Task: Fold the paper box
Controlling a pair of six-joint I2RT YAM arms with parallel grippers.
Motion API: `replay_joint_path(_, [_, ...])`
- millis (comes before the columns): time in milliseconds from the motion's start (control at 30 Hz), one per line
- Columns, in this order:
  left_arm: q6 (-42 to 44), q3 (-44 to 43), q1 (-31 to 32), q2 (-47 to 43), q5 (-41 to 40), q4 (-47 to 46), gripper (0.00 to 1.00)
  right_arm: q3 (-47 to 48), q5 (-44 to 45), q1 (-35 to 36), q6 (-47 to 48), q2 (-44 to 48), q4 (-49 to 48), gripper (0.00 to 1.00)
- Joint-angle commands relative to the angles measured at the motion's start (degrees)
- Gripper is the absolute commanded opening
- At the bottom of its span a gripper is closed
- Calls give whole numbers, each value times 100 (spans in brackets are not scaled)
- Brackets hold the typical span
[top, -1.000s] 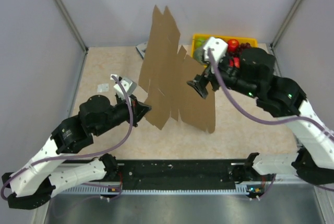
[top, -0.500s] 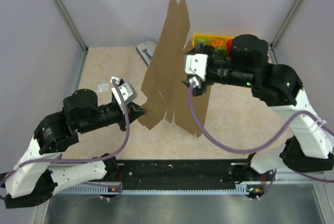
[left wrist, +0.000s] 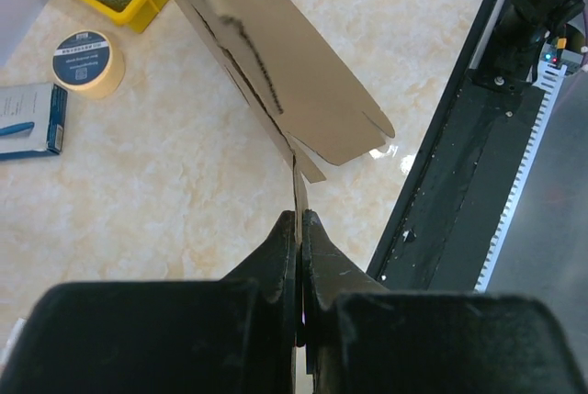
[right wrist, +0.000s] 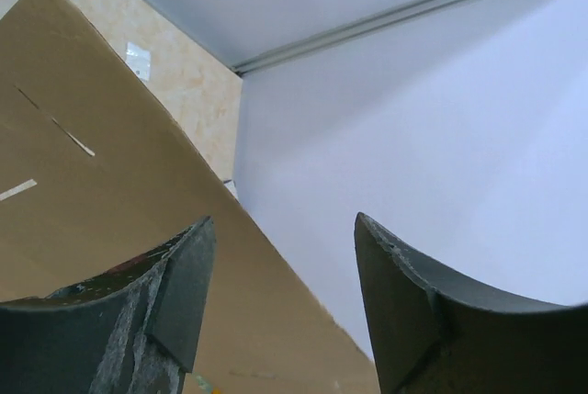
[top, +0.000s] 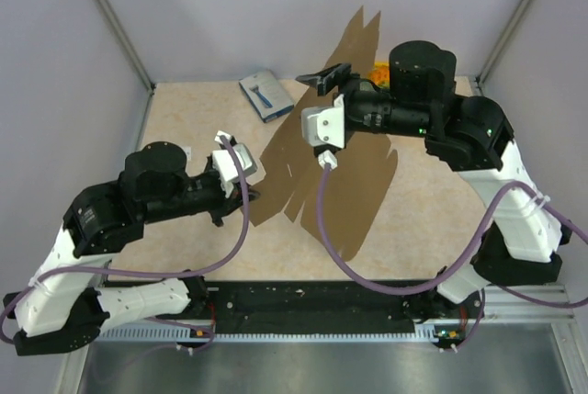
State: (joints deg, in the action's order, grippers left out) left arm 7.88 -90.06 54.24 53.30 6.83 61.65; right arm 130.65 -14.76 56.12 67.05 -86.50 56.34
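One flat die-cut paper box point(top: 342, 174) stands tilted on edge: left end effector point(left wrist: 299, 219) pinches lower flap, steadying it; right end effector point(right wrist: 283, 222), jaws apart, empty, beside upper panel, likely positioning for grip.

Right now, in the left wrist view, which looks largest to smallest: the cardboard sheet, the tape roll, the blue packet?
1. cardboard sheet, clearly largest.
2. tape roll and blue packet: they look about alike, and the picture's edge cuts off the packet, so I do not rank them.
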Motion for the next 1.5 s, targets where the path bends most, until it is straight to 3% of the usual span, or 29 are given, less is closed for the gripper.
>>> replay_joint_path(0, [328,-512,-19,101,135,110,0,540,-229,136,186,-209,236,54])
replay_joint_path(133, [416,-539,-18,163,82,321,0,216,52,136,247,-201,352,47])
replay_joint_path(433, [697,-530,-10,286,-630,392,0,-514,17,136,-77,80,510,45])
replay_joint_path(567, [856,-416,-10,295,-1095,199,0,-760,-18,31,-148,133,510,33])
replay_joint_path(633, [786,-293,-10,278,-1762,-11,0,-822,17,-4,-262,168,510,27])
replay_joint_path(733, [785,407,-18,129,-2263,-792,0,-1023,27,-153,-402,230,484,15])
replay_joint_path(867, [549,1130,-36,-21,-2599,-1751,16,-1383,-35,-417,-736,204,422,0])
replay_joint_path(933, [311,1585,-176,-74,-2250,-2278,14,-1550,-149,-593,-947,134,352,0])
replay_joint_path(1100, [-688,2519,-624,-4,-2669,-3412,19,-1797,-210,-821,-1325,-33,185,0])
replay_joint_path(1233, [-1577,2827,-1186,268,-2977,-3554,19,-1797,-238,-901,-1483,-218,53,0])
replay_joint_path(1467, [-2061,2933,-1715,515,-2177,-3756,18,-1692,-351,-1129,-2107,-684,-96,0])
